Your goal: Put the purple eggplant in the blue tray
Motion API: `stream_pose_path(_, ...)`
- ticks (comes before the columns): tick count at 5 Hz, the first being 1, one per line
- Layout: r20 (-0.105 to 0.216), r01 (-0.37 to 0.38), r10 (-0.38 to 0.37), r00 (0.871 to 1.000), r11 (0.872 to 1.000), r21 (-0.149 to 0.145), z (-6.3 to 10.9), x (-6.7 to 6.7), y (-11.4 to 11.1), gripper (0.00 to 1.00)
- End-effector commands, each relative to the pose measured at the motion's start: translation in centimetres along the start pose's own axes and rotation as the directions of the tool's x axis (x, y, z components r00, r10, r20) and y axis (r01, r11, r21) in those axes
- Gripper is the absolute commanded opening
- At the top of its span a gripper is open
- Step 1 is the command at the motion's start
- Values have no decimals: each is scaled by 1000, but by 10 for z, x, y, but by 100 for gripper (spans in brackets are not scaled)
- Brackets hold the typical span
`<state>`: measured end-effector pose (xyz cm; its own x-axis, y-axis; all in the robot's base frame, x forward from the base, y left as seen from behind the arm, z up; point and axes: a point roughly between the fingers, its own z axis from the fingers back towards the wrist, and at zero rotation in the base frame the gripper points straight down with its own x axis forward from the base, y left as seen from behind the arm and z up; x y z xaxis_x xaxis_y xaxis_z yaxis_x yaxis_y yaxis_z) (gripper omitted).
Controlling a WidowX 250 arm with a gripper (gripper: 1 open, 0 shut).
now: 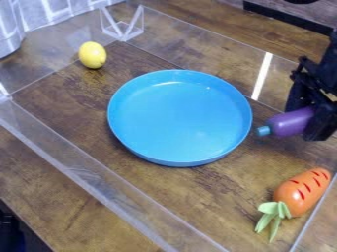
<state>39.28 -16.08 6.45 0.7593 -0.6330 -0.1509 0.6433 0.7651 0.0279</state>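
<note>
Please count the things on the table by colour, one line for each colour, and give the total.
Purple: 1, eggplant, held in the hand
Blue: 1, tray
Yellow: 1, lemon
Orange: 1, carrot
Total: 4

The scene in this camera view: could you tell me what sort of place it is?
Probably a lab test bench: a wooden table with clear plastic walls, toy food like a carrot and lemon, and a blue tray.
</note>
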Motion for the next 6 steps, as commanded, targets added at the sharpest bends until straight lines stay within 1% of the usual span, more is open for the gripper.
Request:
stream_pose_path(1,145,2,-10,989,998,57,67,-11,-8,0)
stream_pose_path(2,170,-12,-1,985,997,76,80,-21,-12,0)
stream_pose_path(3,184,-28,11,983,996,88,85,-26,-15,0)
stream_pose_path(4,196,-43,24,980,995,95,86,-26,-19,0)
stream_pose_path(5,208,-66,43,977,992,106,90,-31,-20,0)
stream_pose_path(6,224,-92,64,972,989,117,93,-34,-22,0)
